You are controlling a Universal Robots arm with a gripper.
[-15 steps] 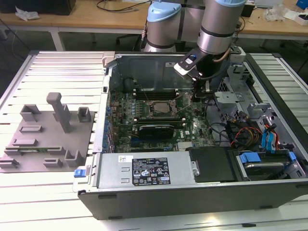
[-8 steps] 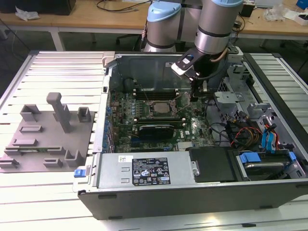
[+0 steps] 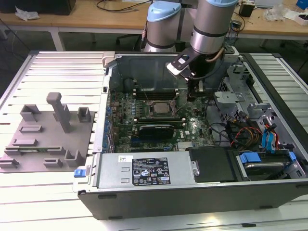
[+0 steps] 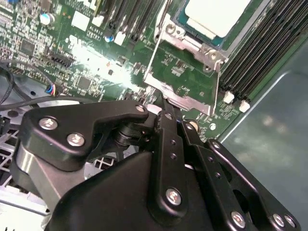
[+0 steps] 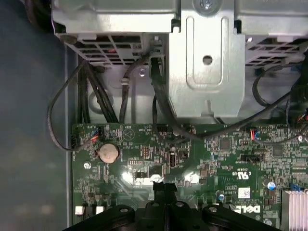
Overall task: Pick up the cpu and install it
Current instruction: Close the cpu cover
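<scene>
Cpu (image 4: pixel 216 17), a small flat square chip with silvery-white metal top, is lying in the square metal-framed socket (image 4: pixel 192 45).
Black gripper (image 4: pixel 162 105) is hovering just beside that socket over the green motherboard (image 4: pixel 82 62), its fingers pressing together and gripping nothing, probably because the chip is sitting in place already.

Slatted metal tabletop (image 3: pixel 48 204), open computer case (image 3: pixel 202 198) laid flat on it beneath the jaws, grey moulded fixture plate (image 3: pixel 48 139) set beside the case, well apart from the jaws
</scene>
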